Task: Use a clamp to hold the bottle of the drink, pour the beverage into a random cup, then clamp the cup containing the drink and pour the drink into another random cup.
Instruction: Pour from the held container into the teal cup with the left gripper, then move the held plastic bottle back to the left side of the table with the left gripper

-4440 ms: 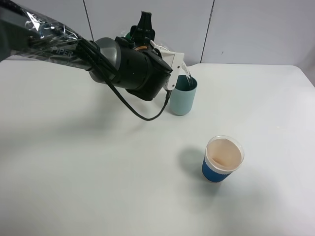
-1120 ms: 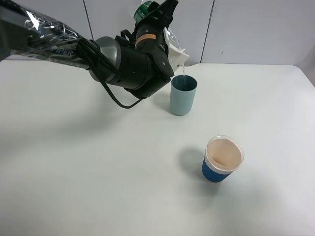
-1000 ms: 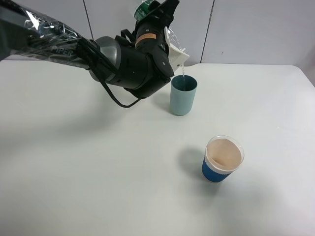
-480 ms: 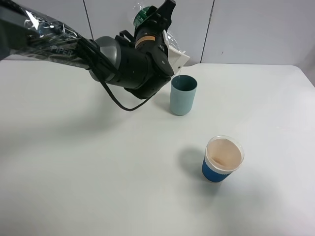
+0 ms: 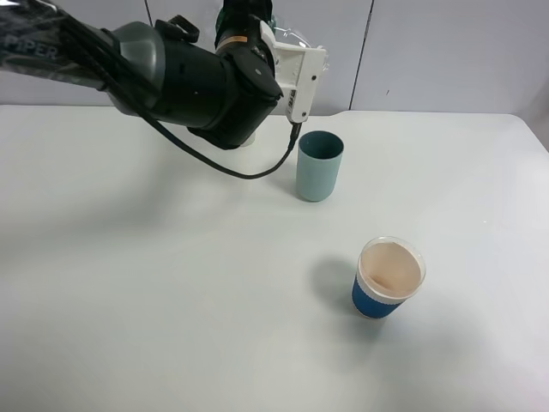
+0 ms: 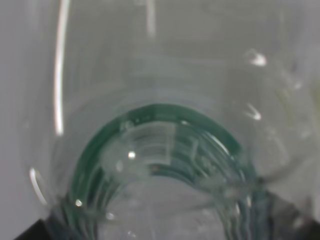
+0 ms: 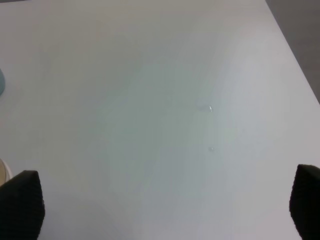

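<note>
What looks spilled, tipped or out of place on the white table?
Nothing clear. The light-teal cup and the blue paper cup both stand upright and apart on the white table, with no puddle. Two tiny specks in the right wrist view could be droplets; too small to tell.

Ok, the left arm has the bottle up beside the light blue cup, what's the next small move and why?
Probably lower the bottle to the table left of the light blue cup. It hangs off to the cup's side with nothing falling from it, so pouring looks finished, and that cup needs clamping next.
</note>
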{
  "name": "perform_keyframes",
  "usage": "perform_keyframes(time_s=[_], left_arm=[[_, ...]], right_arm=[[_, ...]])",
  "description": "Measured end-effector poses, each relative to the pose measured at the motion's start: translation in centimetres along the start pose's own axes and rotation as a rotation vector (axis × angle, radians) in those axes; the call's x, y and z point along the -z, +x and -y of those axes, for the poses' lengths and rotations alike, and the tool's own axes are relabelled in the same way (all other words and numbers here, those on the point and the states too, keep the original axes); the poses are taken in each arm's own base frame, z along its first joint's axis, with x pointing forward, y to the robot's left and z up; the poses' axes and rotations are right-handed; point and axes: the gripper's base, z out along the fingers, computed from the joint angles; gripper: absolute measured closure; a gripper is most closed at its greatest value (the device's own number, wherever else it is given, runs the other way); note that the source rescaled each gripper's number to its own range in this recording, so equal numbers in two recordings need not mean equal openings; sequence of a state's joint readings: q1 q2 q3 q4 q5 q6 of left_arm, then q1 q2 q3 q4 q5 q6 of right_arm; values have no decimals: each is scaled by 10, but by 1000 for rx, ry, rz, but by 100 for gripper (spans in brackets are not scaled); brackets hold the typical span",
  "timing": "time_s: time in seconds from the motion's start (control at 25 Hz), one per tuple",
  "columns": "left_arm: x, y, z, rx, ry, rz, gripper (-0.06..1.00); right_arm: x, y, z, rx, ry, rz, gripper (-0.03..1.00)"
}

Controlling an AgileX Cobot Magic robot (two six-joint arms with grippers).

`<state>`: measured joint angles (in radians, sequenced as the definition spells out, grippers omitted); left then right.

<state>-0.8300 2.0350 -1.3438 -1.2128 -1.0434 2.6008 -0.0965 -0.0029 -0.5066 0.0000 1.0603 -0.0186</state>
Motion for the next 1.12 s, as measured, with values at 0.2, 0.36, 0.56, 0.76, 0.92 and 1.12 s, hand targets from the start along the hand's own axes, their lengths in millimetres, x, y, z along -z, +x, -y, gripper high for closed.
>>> perform_keyframes(time_s=[0.2,0.36,0.56,0.76,0.92,1.12], left_arm=[[15,22,5,93,39,11,88],[31,47,8,239,63,-1,88],[53,76,8,446,76,-1,88],[75,102,10,641,75,29,88],[91,119,15,821,89,67,88],[106,134,25,1062,116,106,88]], right_arm=[[0,0,0,0,0,0,-3],[0,0,0,0,0,0,-3],[0,0,0,0,0,0,-3],[0,0,0,0,0,0,-3],[0,0,0,0,0,0,-3],[0,0,0,0,0,0,-3]])
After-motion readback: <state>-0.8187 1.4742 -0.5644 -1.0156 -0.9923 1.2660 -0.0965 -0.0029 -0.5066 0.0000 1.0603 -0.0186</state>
